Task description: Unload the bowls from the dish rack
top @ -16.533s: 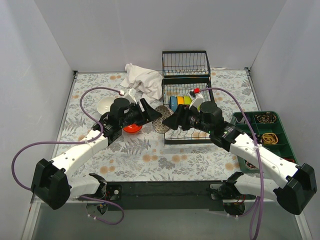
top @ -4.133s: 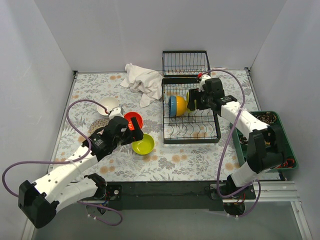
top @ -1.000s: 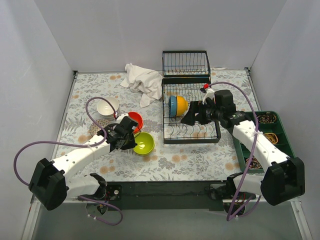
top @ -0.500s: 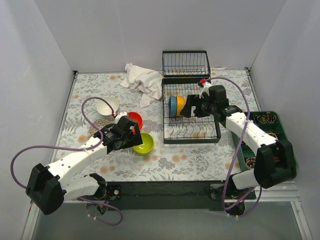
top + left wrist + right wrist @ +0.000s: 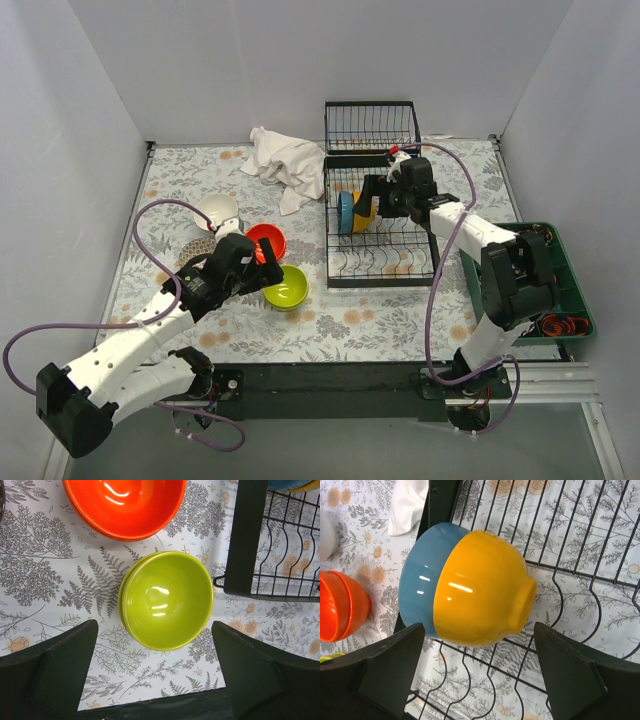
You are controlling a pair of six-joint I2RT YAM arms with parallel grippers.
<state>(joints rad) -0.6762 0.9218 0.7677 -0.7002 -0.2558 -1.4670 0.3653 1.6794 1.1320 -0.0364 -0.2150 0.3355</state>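
The black dish rack (image 5: 384,282) holds a yellow bowl (image 5: 363,207) nested against a blue bowl (image 5: 345,212), both on edge at its left end. In the right wrist view the yellow bowl (image 5: 480,587) and blue bowl (image 5: 417,577) lie just ahead of my open, empty right gripper (image 5: 480,675), whose jaws stand wide either side of them. My right gripper (image 5: 372,198) hovers over the rack. My left gripper (image 5: 160,680) is open and empty, just short of a green bowl (image 5: 167,600) on the table (image 5: 285,289), with an orange bowl (image 5: 125,505) beyond it.
A white bowl (image 5: 217,211) and a patterned bowl (image 5: 195,250) sit left of the orange bowl (image 5: 268,240). A white cloth (image 5: 285,160) lies at the back. The rack's raised wire basket (image 5: 371,125) is behind. A green compartment tray (image 5: 560,290) stands at the right.
My right gripper has moved back and left over the rack, up to the yellow bowl. My left gripper has drawn back a little from the green bowl.
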